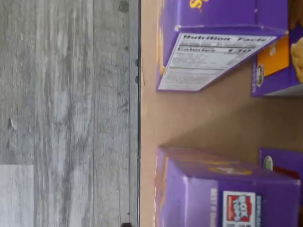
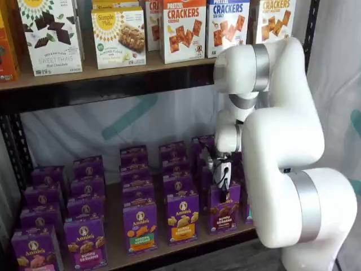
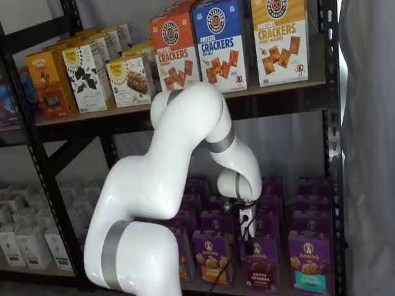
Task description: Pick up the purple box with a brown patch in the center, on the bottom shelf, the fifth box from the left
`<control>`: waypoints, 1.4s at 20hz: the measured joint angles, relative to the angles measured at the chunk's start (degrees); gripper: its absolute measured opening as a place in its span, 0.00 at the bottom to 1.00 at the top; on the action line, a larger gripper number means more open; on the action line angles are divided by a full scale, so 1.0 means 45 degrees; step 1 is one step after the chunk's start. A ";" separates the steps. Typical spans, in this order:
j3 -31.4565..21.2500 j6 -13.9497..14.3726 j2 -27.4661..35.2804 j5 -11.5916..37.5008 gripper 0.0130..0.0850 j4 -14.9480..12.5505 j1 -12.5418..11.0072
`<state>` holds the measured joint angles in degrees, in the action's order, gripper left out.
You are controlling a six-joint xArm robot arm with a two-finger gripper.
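The purple box [image 2: 223, 209] stands upright at the front of the bottom shelf [image 2: 115, 243], with dark brown crackers pictured mid-front. It also shows in a shelf view [image 3: 259, 263]. My gripper [image 2: 221, 182] hangs just above the box's top, fingers pointing down, and also shows in a shelf view [image 3: 249, 237]. The fingers are open and nothing is held. The wrist view looks down on the brown shelf board [image 1: 208, 118] and on the tops and sides of purple boxes; I cannot tell which of them is the task's box.
A purple box with a yellow band [image 2: 181, 217] stands just left of the task box, and one with a green band [image 2: 140, 226] stands further left. More purple boxes stand in rows behind. The higher board [image 2: 113, 79] carries cracker boxes. Grey floor [image 1: 66, 113] lies beyond the shelf's front edge.
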<state>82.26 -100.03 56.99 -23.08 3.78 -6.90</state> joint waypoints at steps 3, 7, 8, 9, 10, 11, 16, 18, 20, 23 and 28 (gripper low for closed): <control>0.0065 0.0209 0.0202 0.0224 1.00 -0.0220 0.0015; 0.0122 0.0102 0.0361 0.0390 1.00 -0.0080 0.0041; 0.0121 0.0051 0.0381 0.0449 1.00 -0.0020 0.0048; 0.0120 0.0047 0.0400 0.0497 1.00 -0.0011 0.0052; 0.0119 0.0068 0.0409 0.0522 1.00 -0.0033 0.0053; 0.0121 0.0090 0.0426 0.0550 0.94 -0.0054 0.0056; 0.0188 0.0103 0.0486 0.0527 0.78 -0.0062 0.0063; 0.0203 0.0067 0.0494 0.0509 0.72 -0.0030 0.0058; 0.0204 0.0032 0.0498 0.0517 0.72 0.0002 0.0047; 0.0197 0.0123 0.0507 0.0539 0.72 -0.0125 0.0023; 0.0191 0.0245 0.0515 0.0534 0.67 -0.0291 -0.0007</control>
<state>83.12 -98.93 59.31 -20.68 2.46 -6.93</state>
